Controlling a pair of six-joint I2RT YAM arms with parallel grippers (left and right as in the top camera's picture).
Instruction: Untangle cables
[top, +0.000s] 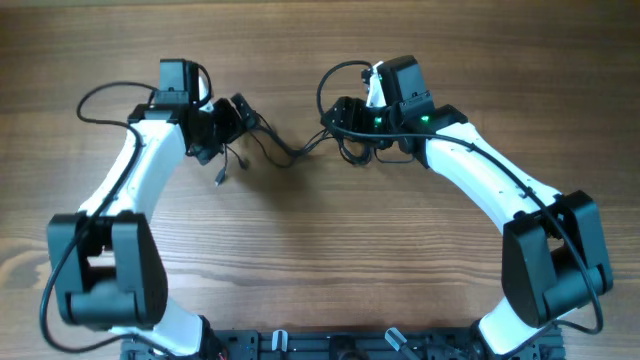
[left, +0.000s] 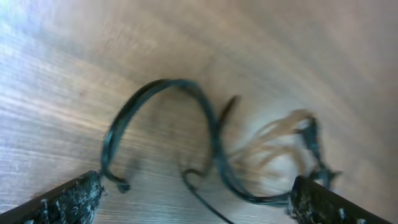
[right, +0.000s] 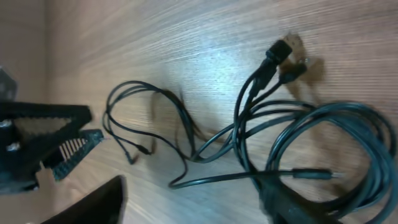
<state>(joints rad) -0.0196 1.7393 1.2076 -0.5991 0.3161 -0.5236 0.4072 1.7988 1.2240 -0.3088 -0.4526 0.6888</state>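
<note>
Brown wood table. Overhead: thin black cables in messy bunch at far middle, between left end effector and right end effector. Left wrist: blurry; fingers wide apart, cable loop between them. Right wrist: fingers apart, holding nothing; cables coiled and crossed beside them, small plugs.

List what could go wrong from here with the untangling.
1. Several cables cross inside the open left hand; closing may pinch more than one.
2. The coil beside the right hand overlaps heavily; pulling the hands apart could tighten it.
3. The left wrist view is blurred, so aim there is uncertain.
</note>
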